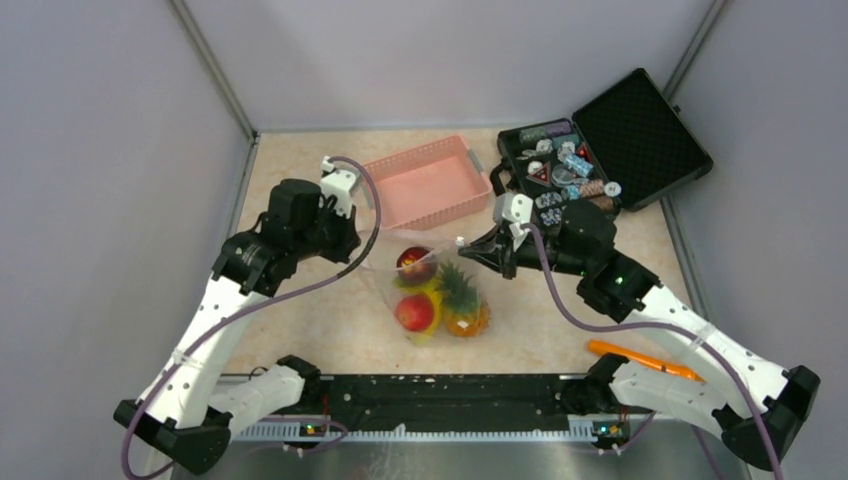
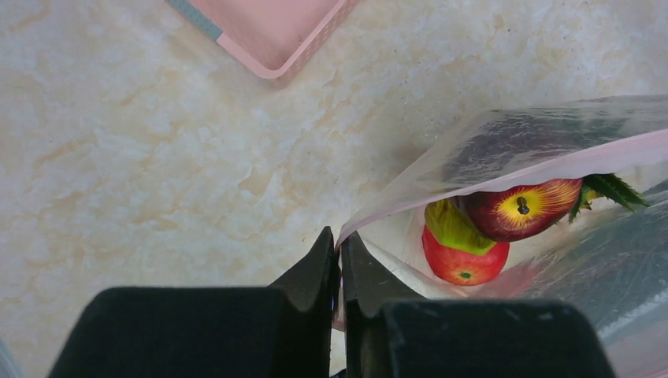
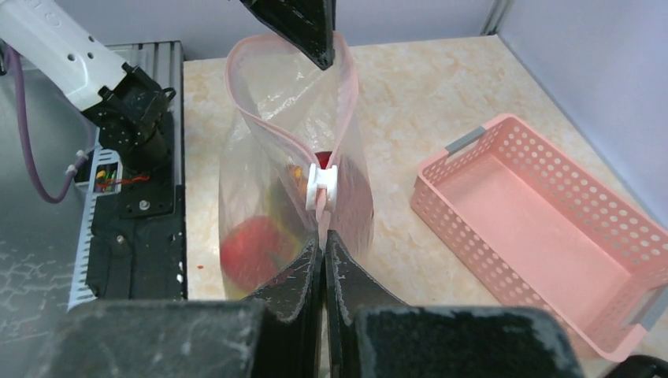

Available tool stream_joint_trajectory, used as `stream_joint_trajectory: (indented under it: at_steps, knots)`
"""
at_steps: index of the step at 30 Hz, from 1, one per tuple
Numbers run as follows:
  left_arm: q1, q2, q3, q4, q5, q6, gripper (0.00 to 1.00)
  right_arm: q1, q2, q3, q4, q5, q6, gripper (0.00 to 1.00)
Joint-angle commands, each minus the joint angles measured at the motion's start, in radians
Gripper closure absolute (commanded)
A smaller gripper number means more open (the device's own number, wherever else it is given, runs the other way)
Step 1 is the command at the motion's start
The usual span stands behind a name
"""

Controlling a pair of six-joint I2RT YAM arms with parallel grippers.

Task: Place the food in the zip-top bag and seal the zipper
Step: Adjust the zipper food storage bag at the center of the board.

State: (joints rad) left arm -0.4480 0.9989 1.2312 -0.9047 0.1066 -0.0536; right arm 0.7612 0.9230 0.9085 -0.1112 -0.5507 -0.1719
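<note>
Fruit comes first past the arm bases: the red round fruit (image 1: 415,312) and the pineapple (image 1: 463,302) lie at the closed end of the zip-top bag (image 3: 252,177), in the middle of the table (image 1: 300,300). The banana bunch (image 1: 428,290) and the dark maroon fruit (image 1: 414,263) sit a little farther in, toward the mouth. All four appear to be inside the clear film, so filling looks done and sealing is what remains.

At the mouth both tools are clamped tight on the bag. The left tool (image 2: 340,240) pinches one corner of the mouth, where the pink zipper (image 2: 551,163) runs down into its tips. The right tool (image 3: 323,240) pinches the opposite end, just below the white slider (image 3: 323,185). Between them the mouth gapes in a loop.

The film looks thin, crinkly and limp — it should hold no shape of its own and sag under the fruit. The zipper strip looks stiffer, so its ends are probably the best hold, drawn apart to keep the two lips straight. The slider is the one small hard part to push. The fruit looks light and hard, and the round pieces may roll toward the opening if the bag tips.

Beyond lie the pink basket (image 1: 430,185) and, far right, the open black case (image 1: 645,135).
</note>
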Motion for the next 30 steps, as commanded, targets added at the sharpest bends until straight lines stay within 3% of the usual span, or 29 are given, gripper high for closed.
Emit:
stream_joint_trajectory:
  at_steps: [1,8,10,13,15,25,30]
  knots:
    - [0.011,-0.016,0.076,-0.062,-0.076,0.032,0.93,-0.014,-0.042,0.002,0.083,0.020,0.004,1.00]
    - [0.011,-0.035,0.054,-0.028,0.052,0.013,1.00,-0.015,-0.019,-0.072,0.193,-0.078,0.062,1.00]
    - [0.010,-0.040,0.039,-0.001,0.086,-0.010,1.00,-0.014,-0.009,-0.113,0.250,-0.088,0.109,0.87]
    - [0.010,-0.039,0.024,0.033,0.085,-0.042,1.00,-0.014,0.010,-0.169,0.331,-0.124,0.141,0.57]
    - [0.010,-0.032,0.024,0.038,0.084,-0.052,1.00,-0.014,0.018,-0.195,0.361,-0.116,0.145,0.48]
    - [0.010,-0.039,0.027,0.054,0.157,-0.034,1.00,-0.013,0.062,-0.207,0.491,-0.037,0.082,0.41]
    - [0.010,-0.054,0.026,0.050,0.156,-0.026,1.00,-0.014,0.134,-0.165,0.485,-0.068,0.032,0.42]
